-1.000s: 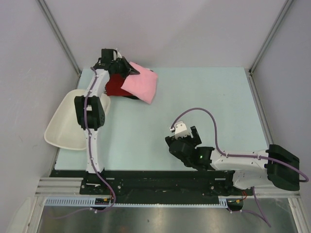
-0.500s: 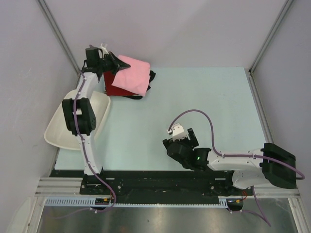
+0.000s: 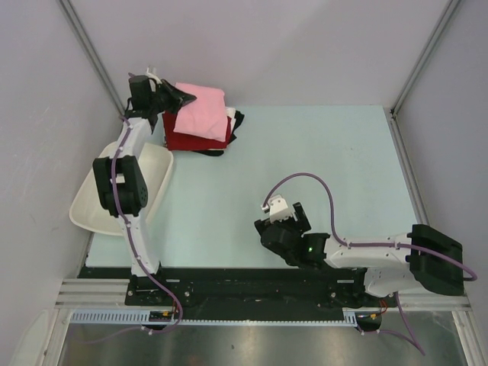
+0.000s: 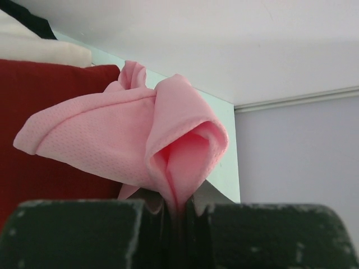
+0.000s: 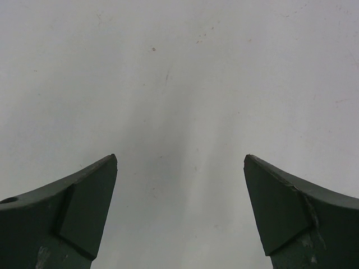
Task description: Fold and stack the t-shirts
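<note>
A folded light pink t-shirt [image 3: 204, 113] lies on top of a stack at the table's back left, over the dark red t-shirt [image 3: 185, 139], a white t-shirt [image 3: 229, 122] and a black t-shirt [image 3: 238, 118] that peek out at the right. My left gripper [image 3: 177, 97] is shut on the pink shirt's left edge. In the left wrist view the pink cloth [image 4: 140, 140] is pinched between the jaws, with the dark red shirt [image 4: 33, 112] under it. My right gripper [image 3: 276, 238] is open and empty over bare table, near the front.
A white plastic tub [image 3: 91, 207] hangs over the table's left edge beside the left arm. The table [image 3: 320, 152] is pale green, with grey walls close behind and at both sides.
My left gripper has pulled the pink t-shirt back and to the left, so it now lies squarer on the stack. The right arm has shifted slightly left.
</note>
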### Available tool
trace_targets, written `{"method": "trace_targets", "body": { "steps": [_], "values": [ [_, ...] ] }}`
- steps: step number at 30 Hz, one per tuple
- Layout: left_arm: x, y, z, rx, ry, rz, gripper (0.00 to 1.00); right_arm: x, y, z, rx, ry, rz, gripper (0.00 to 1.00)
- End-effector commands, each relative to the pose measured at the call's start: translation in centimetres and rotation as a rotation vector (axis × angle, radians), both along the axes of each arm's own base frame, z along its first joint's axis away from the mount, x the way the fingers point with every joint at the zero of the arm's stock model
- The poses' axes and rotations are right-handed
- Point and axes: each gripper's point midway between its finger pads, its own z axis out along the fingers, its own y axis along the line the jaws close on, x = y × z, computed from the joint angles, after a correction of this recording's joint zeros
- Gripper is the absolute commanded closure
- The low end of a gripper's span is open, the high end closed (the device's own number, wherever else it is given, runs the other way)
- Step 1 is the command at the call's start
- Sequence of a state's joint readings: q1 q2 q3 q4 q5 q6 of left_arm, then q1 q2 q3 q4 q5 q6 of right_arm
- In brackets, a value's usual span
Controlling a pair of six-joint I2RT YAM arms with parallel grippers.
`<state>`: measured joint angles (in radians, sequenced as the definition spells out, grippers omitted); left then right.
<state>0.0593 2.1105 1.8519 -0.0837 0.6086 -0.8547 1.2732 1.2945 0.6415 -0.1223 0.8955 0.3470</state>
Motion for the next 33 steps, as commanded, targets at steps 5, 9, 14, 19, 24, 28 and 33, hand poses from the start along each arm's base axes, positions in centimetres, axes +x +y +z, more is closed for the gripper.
{"method": "trace_targets", "body": {
  "steps": [5, 9, 14, 19, 24, 28, 33],
  "values": [
    [0.1, 2.5, 3.1, -0.039, -0.143, 0.107, 0.98, 0.1, 0.4, -0.4, 0.006, -0.006, -0.009, 0.0],
    [0.8, 3.6, 1.3, -0.036, -0.126, 0.123, 0.94, 0.1, 0.5, -0.6, 0.0, 0.001, -0.005, 0.0],
    [1.9, 5.6, 1.0, -0.039, -0.131, 0.15, 0.83, 0.0, 0.4, -0.9, -0.013, 0.008, -0.002, 0.0],
    [3.3, 7.6, -0.1, -0.033, -0.119, 0.155, 0.48, 0.0, 0.5, -0.9, -0.024, 0.007, 0.009, 0.0],
    [4.2, 8.6, -2.6, -0.027, -0.075, 0.137, 0.0, -0.1, 0.7, -1.0, -0.029, 0.012, 0.023, 0.0],
    [4.1, 11.1, -4.7, -0.014, -0.013, 0.19, 0.0, 0.0, 0.9, -1.1, -0.035, 0.018, 0.026, 0.0],
    [0.5, 15.4, -9.3, 0.077, 0.197, 0.38, 0.0, 0.3, 1.4, -0.6, -0.03, 0.005, 0.012, 0.0]
  ]
}}
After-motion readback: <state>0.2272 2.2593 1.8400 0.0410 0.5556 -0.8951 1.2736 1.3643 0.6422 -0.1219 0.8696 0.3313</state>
